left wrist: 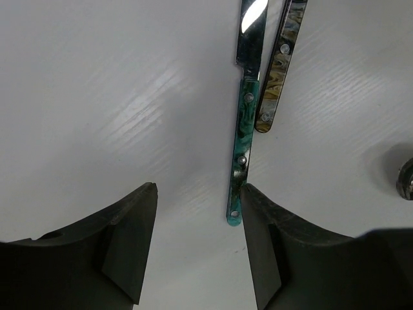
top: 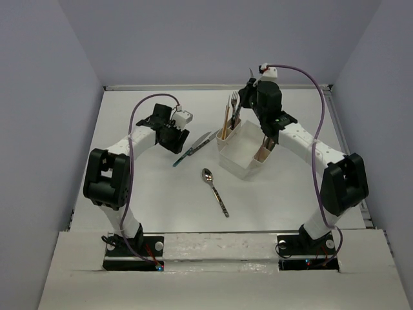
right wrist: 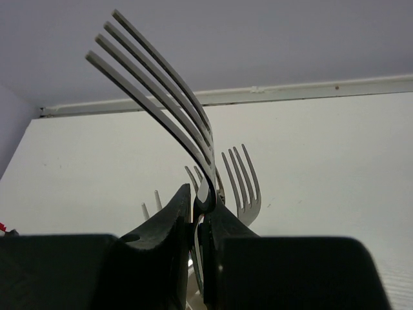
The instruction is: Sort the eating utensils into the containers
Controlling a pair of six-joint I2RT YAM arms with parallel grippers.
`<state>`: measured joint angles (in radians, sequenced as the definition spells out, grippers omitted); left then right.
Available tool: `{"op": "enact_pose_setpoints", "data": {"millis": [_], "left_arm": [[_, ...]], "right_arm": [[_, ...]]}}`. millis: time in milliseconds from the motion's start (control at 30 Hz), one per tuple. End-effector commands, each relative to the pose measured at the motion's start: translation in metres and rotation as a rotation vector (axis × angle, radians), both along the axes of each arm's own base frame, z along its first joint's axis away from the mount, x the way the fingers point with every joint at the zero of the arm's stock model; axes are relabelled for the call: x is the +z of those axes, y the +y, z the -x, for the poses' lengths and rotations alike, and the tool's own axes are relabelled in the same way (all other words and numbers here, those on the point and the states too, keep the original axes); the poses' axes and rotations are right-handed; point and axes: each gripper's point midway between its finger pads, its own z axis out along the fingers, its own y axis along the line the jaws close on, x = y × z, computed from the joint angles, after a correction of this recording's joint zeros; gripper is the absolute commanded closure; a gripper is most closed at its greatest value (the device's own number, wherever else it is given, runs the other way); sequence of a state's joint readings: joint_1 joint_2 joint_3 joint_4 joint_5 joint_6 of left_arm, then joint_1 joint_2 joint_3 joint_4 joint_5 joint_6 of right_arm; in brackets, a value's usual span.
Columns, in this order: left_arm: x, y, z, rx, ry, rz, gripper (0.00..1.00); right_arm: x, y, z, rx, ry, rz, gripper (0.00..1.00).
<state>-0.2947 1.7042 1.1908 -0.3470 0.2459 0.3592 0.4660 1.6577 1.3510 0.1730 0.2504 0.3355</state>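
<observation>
My left gripper [top: 181, 143] is open and low over the table; in the left wrist view [left wrist: 200, 194] the end of a teal-handled knife [left wrist: 240, 148] lies just inside its right finger [left wrist: 258, 219]. A dark patterned-handled knife [left wrist: 277, 71] lies beside it; the pair shows in the top view [top: 195, 148]. My right gripper [top: 247, 90] is shut on a fork [right wrist: 161, 97], tines up, above the far end slot of the white caddy [top: 235, 161]. Other forks [right wrist: 242, 187] and chopsticks [top: 224, 123] stand in that slot. A patterned-handled spoon [top: 215, 191] lies on the table in front of the caddy.
The caddy's near end slot holds a few utensil handles [top: 264, 150]. The spoon's bowl [left wrist: 406, 179] shows at the right edge of the left wrist view. Grey walls enclose the white table on three sides.
</observation>
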Motion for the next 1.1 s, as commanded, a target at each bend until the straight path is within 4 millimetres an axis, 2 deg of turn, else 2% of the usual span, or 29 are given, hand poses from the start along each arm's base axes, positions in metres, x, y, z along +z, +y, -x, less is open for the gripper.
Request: {"op": "enact_pose_setpoints", "data": {"millis": [0,100,167,367,400,500,600,633,667,767,800,900,1067], "left_arm": [[-0.004,-0.004,-0.009,-0.013,-0.004,0.000,0.36],[-0.014,-0.005,-0.011,-0.008,0.023,-0.002,0.36],[-0.014,-0.006,-0.013,-0.008,0.024,0.001,0.36],[-0.017,-0.007,-0.014,-0.013,0.025,0.001,0.39],[-0.018,-0.008,-0.014,-0.020,0.026,0.000,0.40],[-0.025,-0.010,-0.013,-0.026,0.038,-0.014,0.45],[-0.029,-0.018,-0.012,-0.049,0.053,-0.009,0.46],[-0.030,-0.023,-0.011,-0.067,0.059,-0.012,0.46],[-0.031,-0.025,-0.011,-0.076,0.062,-0.012,0.46],[-0.037,-0.034,-0.005,-0.119,0.089,-0.022,0.46],[-0.040,-0.034,-0.003,-0.132,0.100,-0.035,0.46],[-0.059,-0.025,-0.001,-0.132,0.142,-0.096,0.47],[-0.075,-0.018,0.010,-0.154,0.208,-0.139,0.48]], "right_arm": [[-0.002,0.005,-0.011,-0.004,-0.022,-0.026,1.00],[-0.019,0.009,-0.016,-0.005,0.013,-0.042,1.00],[-0.028,0.013,-0.021,0.000,0.031,-0.051,1.00],[-0.034,0.018,-0.022,0.020,0.049,-0.054,1.00],[-0.038,0.018,-0.020,0.021,0.056,-0.046,0.85],[-0.034,0.016,-0.014,0.042,0.051,-0.015,0.53],[-0.026,0.013,-0.007,0.053,0.047,0.005,0.44],[-0.028,0.010,-0.003,0.050,0.056,0.021,0.44],[-0.020,0.007,0.001,0.043,0.043,0.020,0.43],[-0.012,-0.001,0.009,0.025,0.030,0.025,0.41],[-0.003,-0.004,0.013,0.026,0.014,0.022,0.41],[0.009,-0.009,0.023,0.025,-0.003,0.022,0.41],[0.030,-0.019,0.035,0.013,-0.042,0.024,0.41]]}}
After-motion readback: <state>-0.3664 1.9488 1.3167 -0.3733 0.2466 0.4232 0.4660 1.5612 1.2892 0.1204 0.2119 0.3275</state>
